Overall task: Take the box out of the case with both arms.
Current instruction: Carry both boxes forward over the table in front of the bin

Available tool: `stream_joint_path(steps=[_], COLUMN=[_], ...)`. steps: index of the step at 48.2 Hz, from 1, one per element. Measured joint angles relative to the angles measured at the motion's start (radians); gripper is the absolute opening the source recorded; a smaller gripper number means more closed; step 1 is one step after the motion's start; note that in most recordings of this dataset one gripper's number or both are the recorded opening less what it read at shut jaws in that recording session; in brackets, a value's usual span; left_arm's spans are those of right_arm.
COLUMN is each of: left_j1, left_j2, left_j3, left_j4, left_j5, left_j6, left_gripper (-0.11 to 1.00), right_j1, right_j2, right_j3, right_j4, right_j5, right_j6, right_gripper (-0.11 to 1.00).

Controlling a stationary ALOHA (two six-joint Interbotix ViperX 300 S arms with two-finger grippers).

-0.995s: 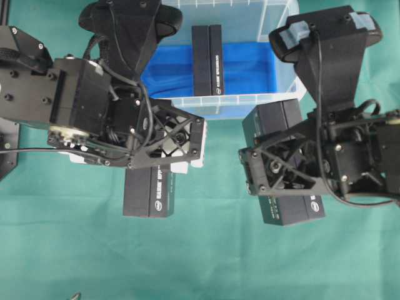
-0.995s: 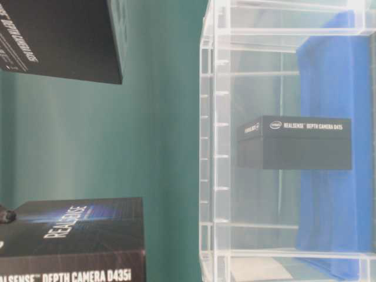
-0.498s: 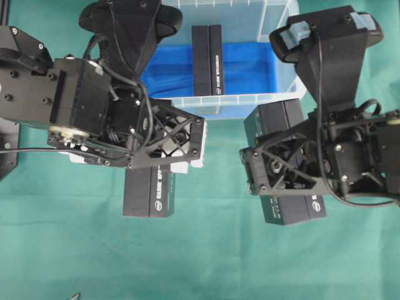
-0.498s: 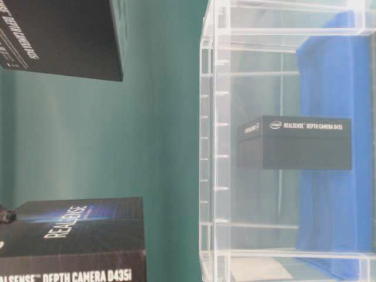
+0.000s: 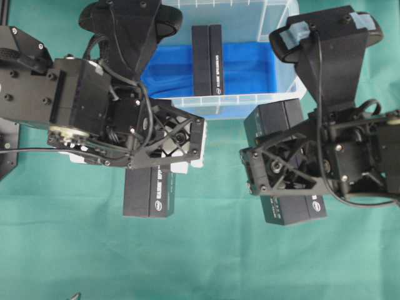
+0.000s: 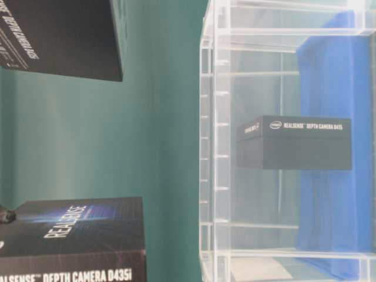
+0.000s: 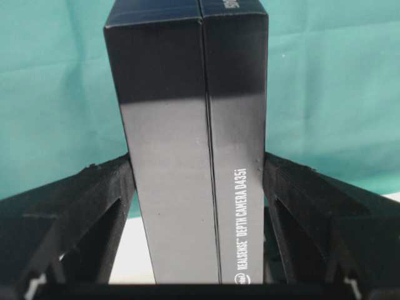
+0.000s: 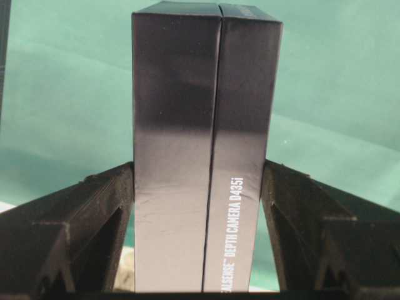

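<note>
1. RealSense depth camera box (image 5: 207, 59), black with a seam along its top, is seen inside the case (image 5: 284, 94), standing on the blue sheet (image 5: 250, 69) that covers the floor; in the table-level view the same box (image 6: 294, 143) is seen through the clear ribbed wall, apart from the walls on all visible sides.
2. The case is placed at the far edge of the green worktop (image 5: 206, 250), between the two arms.
3. A second black box (image 5: 149, 192) is seen on the left, outside the case, gripped by the left hand (image 5: 164, 145); in the left wrist view the box (image 7: 187, 156) is pressed on both long sides by the black fingers (image 7: 100, 200), and the words "REALSENSE DEPTH CAMERA D435i" can be read on it.
4. A third black box (image 5: 284, 162) is seen on the right, just in front of the case's near corner, gripped by the right hand (image 5: 281, 167); in the right wrist view this box (image 8: 206, 156) is clamped between the fingers (image 8: 294, 206) in the same way.
5. Pale blue tape (image 5: 294, 32) is seen on the right arm, and white parts (image 5: 197, 140) on the left hand.
6. Neither gripped box touches the worktop.
</note>
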Motion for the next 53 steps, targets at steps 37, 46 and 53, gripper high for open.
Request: stream_joint_path(steps=[37, 46, 53], left_j1=[-0.054, -0.058, -0.060], left_j2=[-0.075, -0.081, -0.078], left_j3=[0.373, 0.528, 0.632], left_j4=[0.028, 0.031, 0.032], left_j5=[-0.247, -0.422, -0.568], left_j6=[-0.146, -0.178, -0.179], left_gripper=[0.63, 0.63, 0.63], right_j1=[0.002, 0.000, 0.002], right_j2=[0.011, 0.012, 0.015], right_j3=[0.293, 0.449, 0.554], right_j4=[0.026, 0.034, 0.037], right_j5=[-0.229, -0.368, -0.486], right_j6=[0.071, 0.120, 0.153], right_gripper=[0.65, 0.65, 0.65])
